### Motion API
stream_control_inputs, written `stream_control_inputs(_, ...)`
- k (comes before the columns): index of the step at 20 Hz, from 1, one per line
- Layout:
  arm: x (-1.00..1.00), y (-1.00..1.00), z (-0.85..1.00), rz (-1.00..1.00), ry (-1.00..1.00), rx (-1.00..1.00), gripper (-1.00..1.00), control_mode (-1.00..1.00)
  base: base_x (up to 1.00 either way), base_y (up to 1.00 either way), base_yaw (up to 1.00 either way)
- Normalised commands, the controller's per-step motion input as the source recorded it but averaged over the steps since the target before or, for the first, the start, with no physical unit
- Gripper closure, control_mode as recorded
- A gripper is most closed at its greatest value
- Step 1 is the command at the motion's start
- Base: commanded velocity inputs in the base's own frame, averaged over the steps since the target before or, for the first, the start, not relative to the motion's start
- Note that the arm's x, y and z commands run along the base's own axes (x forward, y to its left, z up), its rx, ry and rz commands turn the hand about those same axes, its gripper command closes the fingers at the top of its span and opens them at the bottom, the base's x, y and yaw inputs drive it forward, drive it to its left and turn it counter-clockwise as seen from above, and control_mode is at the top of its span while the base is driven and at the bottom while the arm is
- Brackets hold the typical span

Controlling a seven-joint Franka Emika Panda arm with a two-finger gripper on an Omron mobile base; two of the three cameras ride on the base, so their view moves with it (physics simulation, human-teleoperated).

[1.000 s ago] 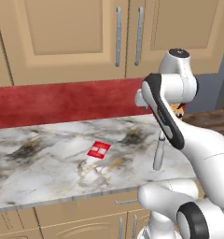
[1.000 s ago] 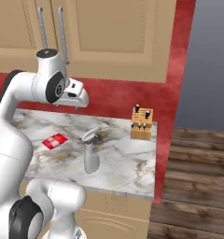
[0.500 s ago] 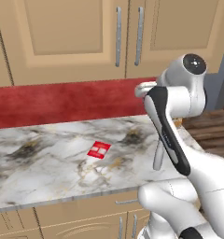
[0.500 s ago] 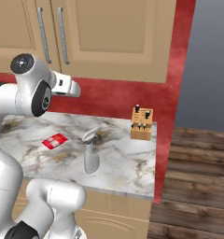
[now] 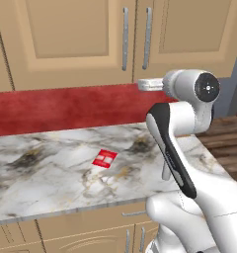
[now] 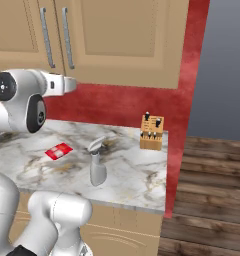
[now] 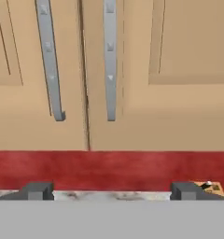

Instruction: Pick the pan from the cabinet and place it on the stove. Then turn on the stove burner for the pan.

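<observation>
You're at the very first step: the cabinet (image 7: pixel 123 70) ahead of your hand (image 7: pixel 111 190) is closed, both doors shut, so the pan sits somewhere unseen, presumably behind them. Your hand is empty, its fingers (image 7: pixel 37 190) spread wide apart, aimed square at the two bar handles (image 7: pixel 110 60) just above its line. Next, I'd judge, you raise the hand, close on one bar and swing that door out. Below the hand, a marbled tabletop (image 5: pixel 51 173) carries a small red packet (image 5: pixel 105 158), a grey bottle (image 6: pixel 97 167) and a wooden knife block (image 6: pixel 152 133) off to the hand's right. A red backsplash (image 5: pixel 66 106) runs under the cabinet, with wood flooring (image 6: pixel 207 200) beyond the tabletop's end.
</observation>
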Motion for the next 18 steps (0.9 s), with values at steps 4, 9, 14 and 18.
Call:
stream_control_inputs(4, 0.0, 0.14, 0.62, 0.0, -0.33, 0.0, -1.0, -1.0, 0.0, 0.0, 0.0)
stream_control_inputs(9, 0.01, 0.12, 0.55, 0.0, -0.3, 0.0, -1.0, -1.0, 0.0, 0.0, 0.0)
stream_control_inputs(14, 0.18, 0.01, 0.31, 0.0, -0.18, 0.0, -1.0, -1.0, 0.0, 0.0, 0.0)
stream_control_inputs(18, 0.39, 0.0, 0.02, 0.0, -0.09, 0.0, -1.0, -1.0, 0.0, 0.0, 0.0)
